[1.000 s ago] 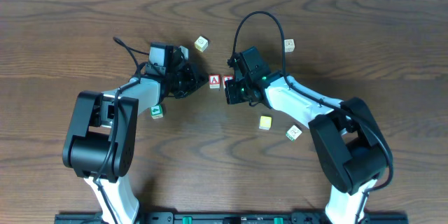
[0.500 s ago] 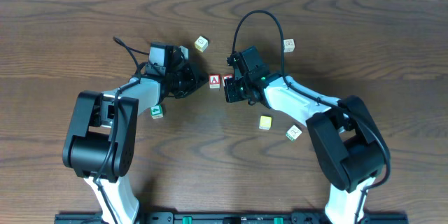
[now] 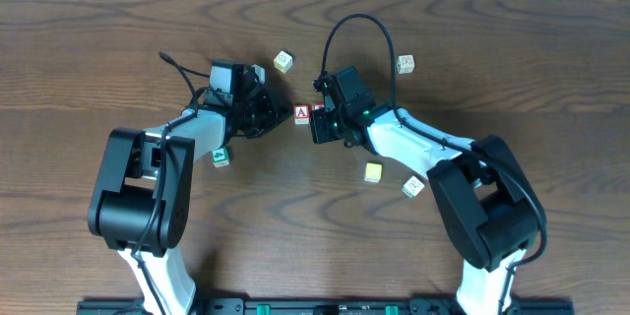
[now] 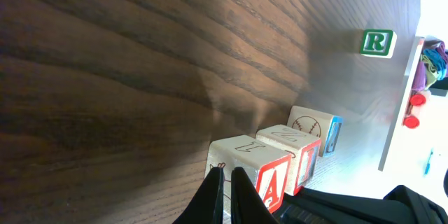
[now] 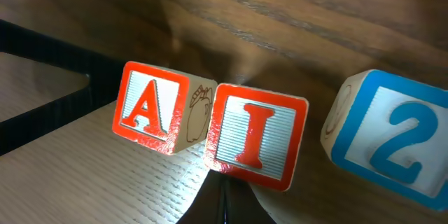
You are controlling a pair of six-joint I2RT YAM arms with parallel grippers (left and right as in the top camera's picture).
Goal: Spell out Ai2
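Observation:
Three blocks lie in a row on the wooden table: a red A block [image 5: 150,108], a red I block [image 5: 255,136] touching it, and a blue 2 block [image 5: 392,136] a small gap to the right. In the overhead view the A block [image 3: 301,114] and a sliver of the I block [image 3: 317,109] show; the 2 block is hidden under the right arm. My left gripper [image 4: 224,182] is shut and empty, its tips against the A block [image 4: 269,182]. My right gripper [image 5: 224,192] is shut and empty, its tips against the I block's near side.
Loose blocks lie around: a green R block [image 4: 376,42], also in the overhead view [image 3: 283,60], one at the back right [image 3: 406,63], a green one [image 3: 220,157] by the left arm, a yellow one [image 3: 372,171] and a pale one [image 3: 412,187] at the front right.
My right gripper has moved slightly to the left, covering more of the I block beside the A block. The left arm has not moved.

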